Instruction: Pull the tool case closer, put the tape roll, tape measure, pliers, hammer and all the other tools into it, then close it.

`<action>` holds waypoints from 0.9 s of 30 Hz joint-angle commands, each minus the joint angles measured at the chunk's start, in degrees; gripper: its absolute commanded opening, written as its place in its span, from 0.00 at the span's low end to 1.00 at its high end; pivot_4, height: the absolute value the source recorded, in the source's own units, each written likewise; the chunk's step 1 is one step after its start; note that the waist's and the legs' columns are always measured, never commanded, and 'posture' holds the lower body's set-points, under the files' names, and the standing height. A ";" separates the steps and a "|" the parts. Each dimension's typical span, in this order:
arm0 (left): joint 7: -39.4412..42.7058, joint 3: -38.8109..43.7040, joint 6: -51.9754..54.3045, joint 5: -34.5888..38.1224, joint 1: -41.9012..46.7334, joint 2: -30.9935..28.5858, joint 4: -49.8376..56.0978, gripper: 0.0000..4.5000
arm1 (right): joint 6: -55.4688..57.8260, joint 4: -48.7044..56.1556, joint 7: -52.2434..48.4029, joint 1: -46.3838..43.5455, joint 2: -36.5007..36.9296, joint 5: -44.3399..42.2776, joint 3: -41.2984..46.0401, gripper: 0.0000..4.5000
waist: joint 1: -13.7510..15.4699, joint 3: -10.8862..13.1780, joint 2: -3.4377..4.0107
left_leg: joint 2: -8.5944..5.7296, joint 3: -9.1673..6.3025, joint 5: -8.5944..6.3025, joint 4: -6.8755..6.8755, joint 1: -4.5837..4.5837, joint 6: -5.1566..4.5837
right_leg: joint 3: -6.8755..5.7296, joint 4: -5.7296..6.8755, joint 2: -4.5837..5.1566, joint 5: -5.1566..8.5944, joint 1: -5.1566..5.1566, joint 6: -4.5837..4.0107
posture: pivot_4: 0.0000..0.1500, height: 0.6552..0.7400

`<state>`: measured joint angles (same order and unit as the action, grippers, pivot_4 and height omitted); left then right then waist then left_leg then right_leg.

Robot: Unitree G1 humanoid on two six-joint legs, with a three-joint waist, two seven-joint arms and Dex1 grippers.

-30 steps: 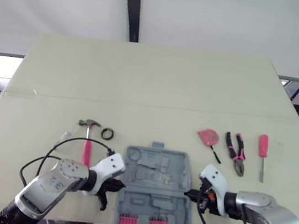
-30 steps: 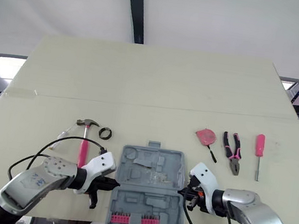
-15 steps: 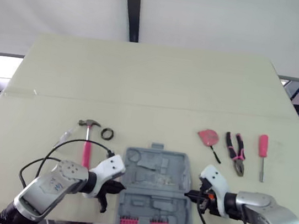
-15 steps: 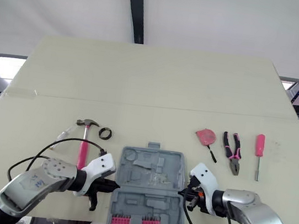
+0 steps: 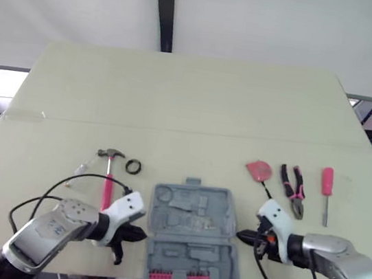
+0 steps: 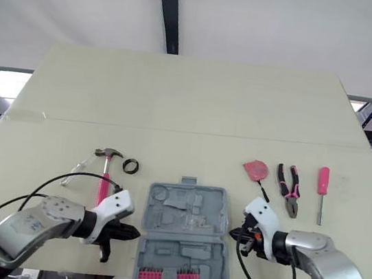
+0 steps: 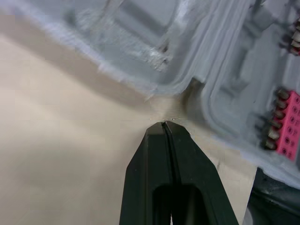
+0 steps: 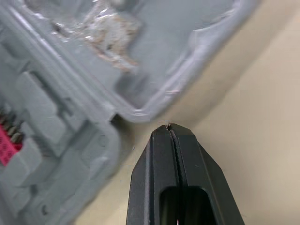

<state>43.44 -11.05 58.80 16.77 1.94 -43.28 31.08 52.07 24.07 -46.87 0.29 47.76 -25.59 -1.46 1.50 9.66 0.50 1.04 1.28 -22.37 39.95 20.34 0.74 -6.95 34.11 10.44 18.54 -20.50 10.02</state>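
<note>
The open grey tool case [image 5: 193, 234] is lying flat at the near edge of the pale worktop [image 5: 177, 103], its two halves spread, with a pink strip of bits [image 5: 180, 277] sitting in the half nearest the robot. The left gripper [image 5: 139, 233] is pointing at the case's left side where the two halves meet. Its black fingers [image 7: 154, 154] are pressing together and holding nothing, and in the left wrist view the tip is stopping just short of the notch, with a sliver of worktop showing between. The right gripper [image 5: 242, 235] is doing the same on the opposite side. Its fingers [image 8: 187, 159] are closed on each other with nothing between them, and the tip is sitting just beside the rounded corner of the case's far half. The tools are lying outside the case. On the left, beyond the left gripper, a pink-handled hammer [image 5: 108, 177] is resting with a small black tape roll [image 5: 133, 167] just beside its head and a thin clear-handled screwdriver [image 5: 85, 165] on its other side. On the right, a pink tape measure [image 5: 259, 170], pink-gripped pliers [image 5: 294, 189] and a pink screwdriver [image 5: 326, 190] are lying in a row, set apart from one another.
</note>
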 commanded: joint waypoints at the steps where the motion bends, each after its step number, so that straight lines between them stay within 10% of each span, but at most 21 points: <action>1: 1.38 8.42 -5.10 3.36 -2.80 -0.30 3.34 0.00 | -0.20 2.72 -2.66 1.49 2.10 -3.86 6.52 0.01 | 0.02 0.00 0.00 | 0.00 0.00 0.00 0.00 0.00 0.00 | 0.01 0.00 0.00 0.00 0.00 0.00 | 1.00 1.00; 13: 6.07 42.33 -19.82 15.74 -29.45 8.11 16.62 0.00 | -3.46 6.91 -11.12 15.67 7.51 -10.94 31.24 0.01 | -0.04 0.04 -0.08 | 0.03 0.02 -0.01 -0.10 -0.01 -0.01 | -0.01 -0.17 0.00 0.00 0.08 0.00 | 1.00 1.00; 27: 11.62 45.63 -43.21 8.66 -51.72 16.99 7.50 0.00 | -8.93 4.21 -13.92 25.04 4.50 -9.80 30.28 0.01 | 0.51 0.01 -0.16 | 0.01 0.04 -0.07 -0.01 -0.03 -0.11 | 0.04 -0.27 0.00 0.01 0.17 -0.02 | 1.00 1.00</action>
<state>54.57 35.04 18.39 26.31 -48.66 -26.73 38.88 44.04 28.11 -60.50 25.42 52.71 -35.14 28.52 2.01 9.68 0.34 1.05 1.32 -22.44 39.94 20.31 0.62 -6.90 33.83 10.44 18.55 -20.33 9.99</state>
